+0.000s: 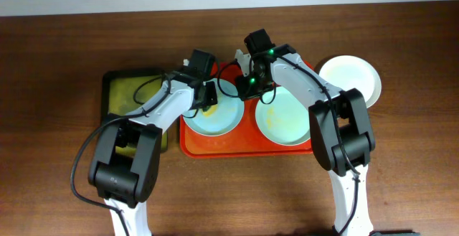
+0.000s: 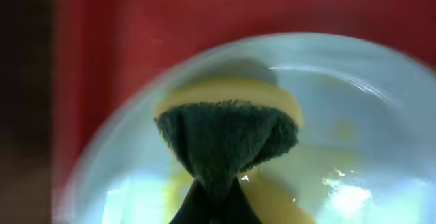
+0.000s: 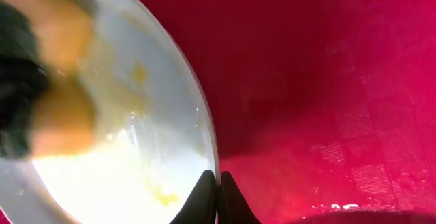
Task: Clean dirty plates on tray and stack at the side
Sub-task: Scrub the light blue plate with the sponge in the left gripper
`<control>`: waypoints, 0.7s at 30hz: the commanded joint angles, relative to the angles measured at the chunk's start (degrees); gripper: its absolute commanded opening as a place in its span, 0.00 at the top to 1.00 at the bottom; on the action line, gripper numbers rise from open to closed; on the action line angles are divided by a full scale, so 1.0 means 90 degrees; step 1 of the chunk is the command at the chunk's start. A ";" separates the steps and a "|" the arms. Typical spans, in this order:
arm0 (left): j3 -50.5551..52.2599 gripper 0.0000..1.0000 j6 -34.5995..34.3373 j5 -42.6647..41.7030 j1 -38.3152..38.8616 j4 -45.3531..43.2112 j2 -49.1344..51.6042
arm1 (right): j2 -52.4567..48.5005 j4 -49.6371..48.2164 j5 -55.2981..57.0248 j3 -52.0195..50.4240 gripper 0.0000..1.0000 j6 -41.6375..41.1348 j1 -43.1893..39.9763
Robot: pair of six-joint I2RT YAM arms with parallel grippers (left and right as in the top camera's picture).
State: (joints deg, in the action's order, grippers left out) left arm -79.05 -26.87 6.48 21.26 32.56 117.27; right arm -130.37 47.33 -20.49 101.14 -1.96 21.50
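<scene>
The red tray (image 1: 244,150) holds two mint-green plates. My left gripper (image 1: 209,104) is shut on a dark green and yellow sponge (image 2: 225,135) and presses it on the left plate (image 1: 224,123), which has yellowish smears (image 2: 344,129). My right gripper (image 1: 242,87) is shut on that plate's right rim; in the right wrist view its jaws (image 3: 218,183) pinch the rim of the plate (image 3: 136,135), with the tray (image 3: 327,81) beside it. The second mint plate (image 1: 283,121) lies at the tray's right. A cream-white plate (image 1: 349,78) sits on the table, right of the tray.
A smaller black tray with a yellow-green inside (image 1: 128,92) lies left of the red tray, under my left arm. The brown wooden table (image 1: 57,64) surrounds both trays. The two arms meet close together over the left plate.
</scene>
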 commanded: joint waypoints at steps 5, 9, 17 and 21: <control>-0.0240 1.00 -0.0051 0.2178 -0.0243 0.0962 -0.0214 | -0.0058 0.0002 0.0019 0.0024 0.96 -0.0053 0.0063; -0.0398 1.00 -0.0049 0.1149 -0.0243 0.1103 -0.0792 | -0.0058 0.0005 0.0017 0.0017 0.96 -0.0053 0.0063; -0.0039 1.00 -0.0051 -0.1460 -0.0029 0.0913 -0.0743 | -0.0058 -0.0005 0.0015 0.0012 0.96 -0.0056 0.0063; 0.0153 1.00 -0.0051 -0.1447 0.0107 0.0869 -0.0454 | -0.0058 -0.0022 0.0017 0.0012 0.96 -0.0056 0.0063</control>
State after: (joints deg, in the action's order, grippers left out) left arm -79.66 -26.87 -4.03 21.39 40.73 110.30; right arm -130.37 47.27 -20.86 101.14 -2.59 21.80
